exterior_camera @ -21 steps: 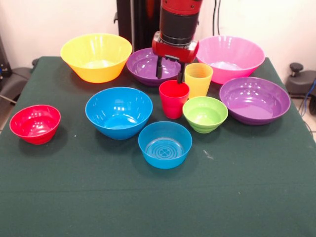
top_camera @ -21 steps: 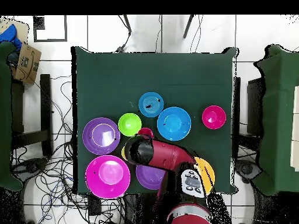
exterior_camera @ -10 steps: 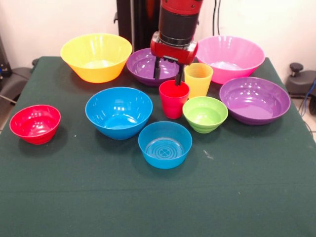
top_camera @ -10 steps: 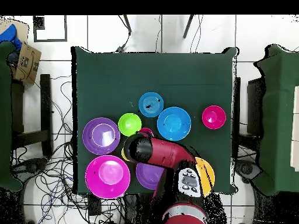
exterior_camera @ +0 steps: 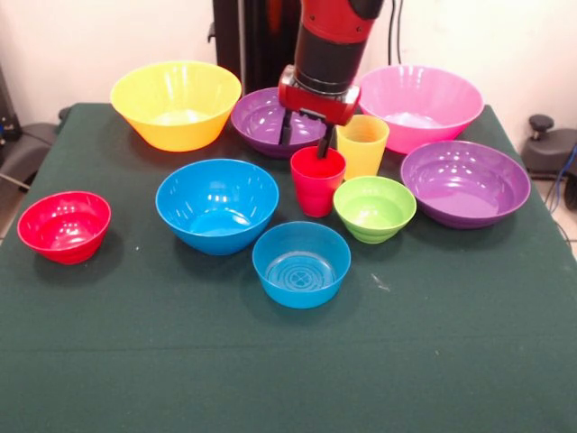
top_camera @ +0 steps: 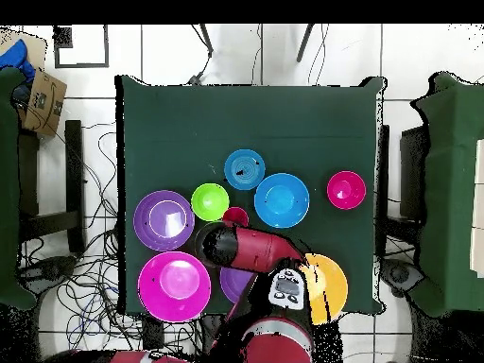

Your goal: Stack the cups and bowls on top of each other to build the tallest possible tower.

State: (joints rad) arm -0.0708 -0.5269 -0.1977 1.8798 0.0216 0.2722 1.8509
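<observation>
The red cup (exterior_camera: 317, 180) stands upright on the table (exterior_camera: 451, 361). The gripper (exterior_camera: 306, 137) hangs at its far rim, fingers (exterior_camera: 323, 144) spread, one dipping inside the rim. The yellow cup (exterior_camera: 361, 145) and lime green bowl (exterior_camera: 374, 207) crowd beside the red cup; the near table lies open.

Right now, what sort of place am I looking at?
Probably a robotics lab: a red robot arm reaches over a green-clothed table of plastic bowls, with loose cables across a tiled floor.
</observation>
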